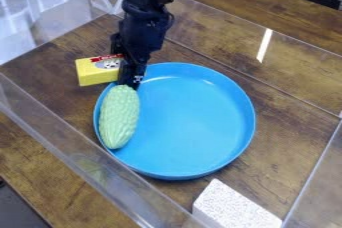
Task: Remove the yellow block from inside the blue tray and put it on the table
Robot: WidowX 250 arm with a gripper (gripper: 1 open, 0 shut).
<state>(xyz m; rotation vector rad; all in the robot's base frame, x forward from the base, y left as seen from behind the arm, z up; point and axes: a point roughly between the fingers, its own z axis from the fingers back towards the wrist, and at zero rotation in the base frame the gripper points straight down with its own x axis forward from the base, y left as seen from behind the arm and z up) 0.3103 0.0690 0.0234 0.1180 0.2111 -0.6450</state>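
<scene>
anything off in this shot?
Nothing spilled or damaged that I can see. Only oddity: the yellow block sits at the tool, out past the rim of the blue tray, not inside it.
</scene>
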